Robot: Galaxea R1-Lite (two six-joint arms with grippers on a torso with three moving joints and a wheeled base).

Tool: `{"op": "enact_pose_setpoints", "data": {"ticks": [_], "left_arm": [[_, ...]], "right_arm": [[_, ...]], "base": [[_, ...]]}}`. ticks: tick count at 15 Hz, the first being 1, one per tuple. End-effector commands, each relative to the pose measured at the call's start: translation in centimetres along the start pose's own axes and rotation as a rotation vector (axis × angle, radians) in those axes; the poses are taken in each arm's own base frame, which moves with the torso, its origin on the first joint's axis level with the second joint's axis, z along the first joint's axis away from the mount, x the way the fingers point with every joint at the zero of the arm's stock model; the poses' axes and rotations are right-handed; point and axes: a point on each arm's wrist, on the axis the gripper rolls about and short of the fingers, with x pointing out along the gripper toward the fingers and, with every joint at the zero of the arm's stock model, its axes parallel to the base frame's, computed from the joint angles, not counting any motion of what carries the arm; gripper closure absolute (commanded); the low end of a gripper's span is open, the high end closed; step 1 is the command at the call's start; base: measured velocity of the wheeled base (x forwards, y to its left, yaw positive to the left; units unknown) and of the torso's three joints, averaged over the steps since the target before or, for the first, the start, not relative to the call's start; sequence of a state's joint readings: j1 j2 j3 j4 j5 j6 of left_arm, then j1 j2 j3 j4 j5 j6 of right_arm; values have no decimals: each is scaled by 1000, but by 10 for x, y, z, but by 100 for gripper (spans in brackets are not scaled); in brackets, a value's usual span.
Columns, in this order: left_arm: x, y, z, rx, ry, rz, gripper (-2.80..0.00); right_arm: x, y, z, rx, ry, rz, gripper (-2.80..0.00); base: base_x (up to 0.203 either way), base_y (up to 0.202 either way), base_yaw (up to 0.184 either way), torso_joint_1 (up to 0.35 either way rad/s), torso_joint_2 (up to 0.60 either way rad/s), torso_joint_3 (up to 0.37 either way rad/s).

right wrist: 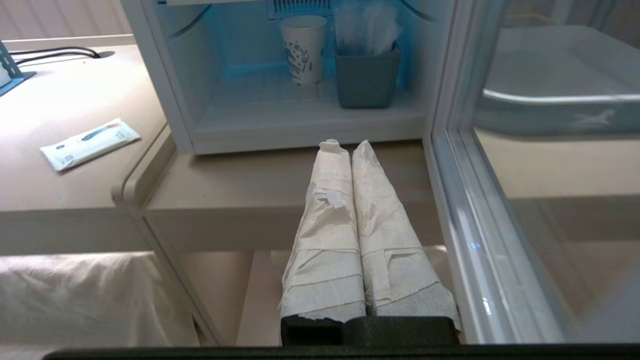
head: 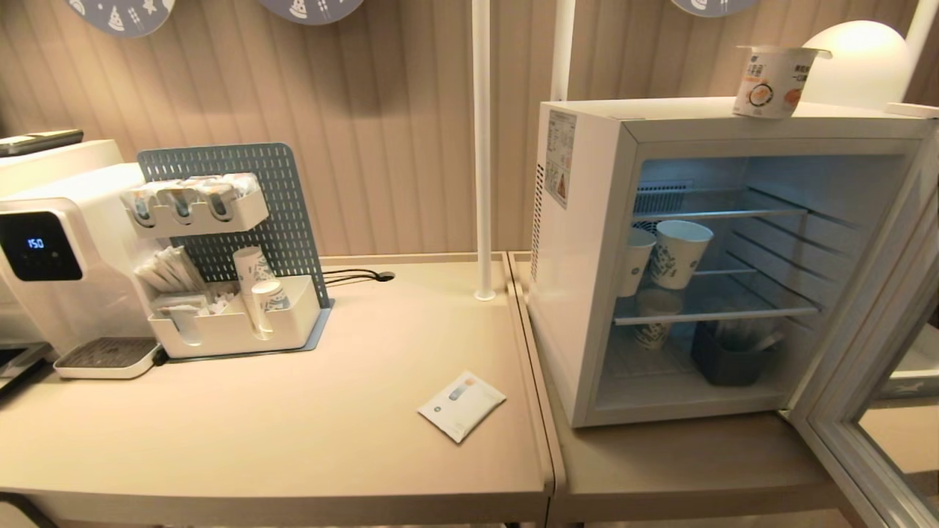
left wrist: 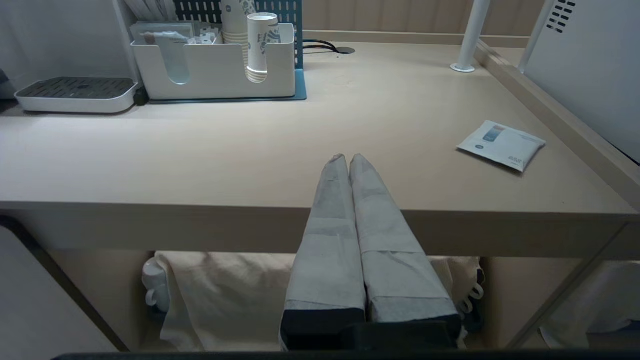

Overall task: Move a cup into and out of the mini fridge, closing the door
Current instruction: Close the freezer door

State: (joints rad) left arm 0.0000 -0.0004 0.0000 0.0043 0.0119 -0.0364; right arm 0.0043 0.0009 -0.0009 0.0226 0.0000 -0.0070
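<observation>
Up top, 1 white cup (head: 774, 81) (orange-yellow label, foil lid) stands upright.

Ribbed beige wall panelling (head: 381, 117) at the far side, with blue-grey round plaques (head: 121, 13) hung along the top. Two beige tables — the left table (head: 293, 440) and the right table (head: 682, 462) — pushed edge to edge. White posts (head: 481, 147) rising from the tabletops. Glowing white dome lamp (head: 858, 62) far right. Pale cloth (left wrist: 225, 295) stowed beneath the left table.
</observation>
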Motion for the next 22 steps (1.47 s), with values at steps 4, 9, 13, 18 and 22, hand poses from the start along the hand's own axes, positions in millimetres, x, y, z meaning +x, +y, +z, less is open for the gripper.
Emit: {"op": "enact_pose_setpoints", "data": {"ticks": [4, 9, 13, 18, 22], "left_arm": [[0, 0, 0, 0, 2, 0, 0], [0, 0, 0, 0, 2, 0, 0], [0, 0, 0, 0, 2, 0, 0], [0, 0, 0, 0, 2, 0, 0], [0, 0, 0, 0, 2, 0, 0]], "right_arm": [[0, 0, 0, 1, 2, 0, 0], [0, 0, 0, 1, 2, 0, 0], [0, 0, 0, 1, 2, 0, 0], [0, 0, 0, 1, 2, 0, 0], [0, 0, 0, 1, 2, 0, 0]], "base": [[-194, 0, -2, 1, 1, 3], [-189, 0, -2, 1, 3, 2], [-182, 0, -1, 3, 3, 2], [-22, 0, 1, 0, 0, -1], [0, -83, 1, 3, 1, 2]]}}
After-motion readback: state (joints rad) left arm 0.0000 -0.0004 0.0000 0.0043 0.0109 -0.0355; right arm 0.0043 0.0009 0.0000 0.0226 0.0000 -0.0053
